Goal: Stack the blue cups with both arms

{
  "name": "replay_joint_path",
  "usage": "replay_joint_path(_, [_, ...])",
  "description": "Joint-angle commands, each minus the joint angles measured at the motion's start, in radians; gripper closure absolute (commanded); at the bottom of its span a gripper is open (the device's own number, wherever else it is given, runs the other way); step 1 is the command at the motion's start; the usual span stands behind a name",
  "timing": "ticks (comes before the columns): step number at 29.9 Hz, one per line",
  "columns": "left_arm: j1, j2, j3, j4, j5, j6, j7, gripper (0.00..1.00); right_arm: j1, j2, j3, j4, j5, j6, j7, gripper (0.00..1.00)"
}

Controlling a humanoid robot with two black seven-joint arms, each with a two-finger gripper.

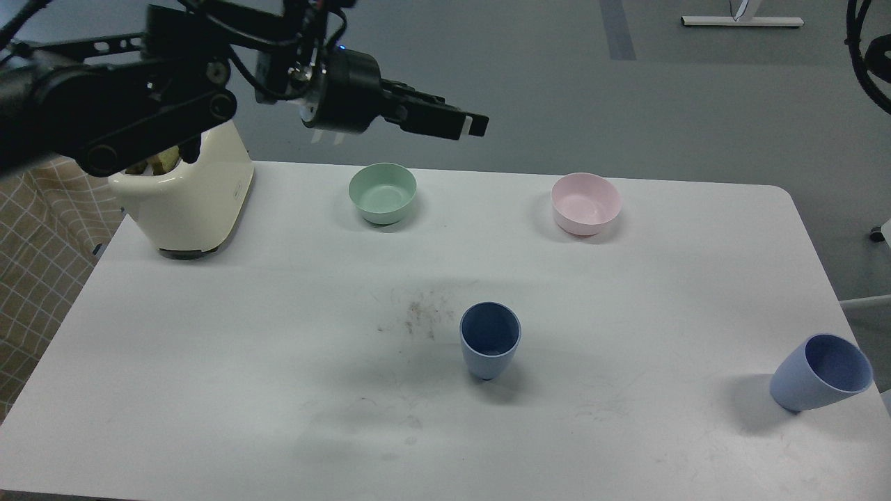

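One blue cup (490,341) stands upright and free near the middle of the white table (626,292). The second blue cup (821,372) stands upright at the table's right edge, its mouth facing up. My left arm is lifted high at the upper left. Its gripper (465,124) points right, above the far table edge and well clear of both cups. Its fingers look slightly apart and hold nothing. My right gripper is out of view; only a black cable loop (863,69) shows at the top right.
A cream toaster (195,202) stands at the back left, partly behind my left arm. A mint-green bowl (382,192) and a pink bowl (585,202) sit along the far edge. Dark smudges (418,313) mark the table left of the middle cup.
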State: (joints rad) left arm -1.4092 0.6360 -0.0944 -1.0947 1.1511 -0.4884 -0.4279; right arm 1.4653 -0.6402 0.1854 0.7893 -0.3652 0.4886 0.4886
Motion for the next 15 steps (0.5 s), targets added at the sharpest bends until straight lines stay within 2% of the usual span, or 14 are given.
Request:
replay_joint_path(1, [0.105,0.031,-0.134,0.102,-0.267,0.000,0.003,0.03,0.000,-0.137,-0.076,0.109,-0.047,0.000,0.000,0.00])
replay_joint_path(5, [0.165,0.008,-0.215,0.186,-0.398,0.000,0.001,0.03,-0.002,-0.278,-0.133,0.217,-0.171,0.000,0.000,0.00])
replay_joint_path(11, [0.255,0.004,-0.304,0.194,-0.602,0.000,0.003,0.03,-0.016,-0.548,-0.219,0.410,-0.371,0.000,0.000,0.00])
replay_joint_path(15, [0.299,0.002,-0.317,0.200,-0.659,0.000,0.000,0.03,-0.074,-0.723,-0.234,0.536,-0.501,0.000,0.000,0.00])
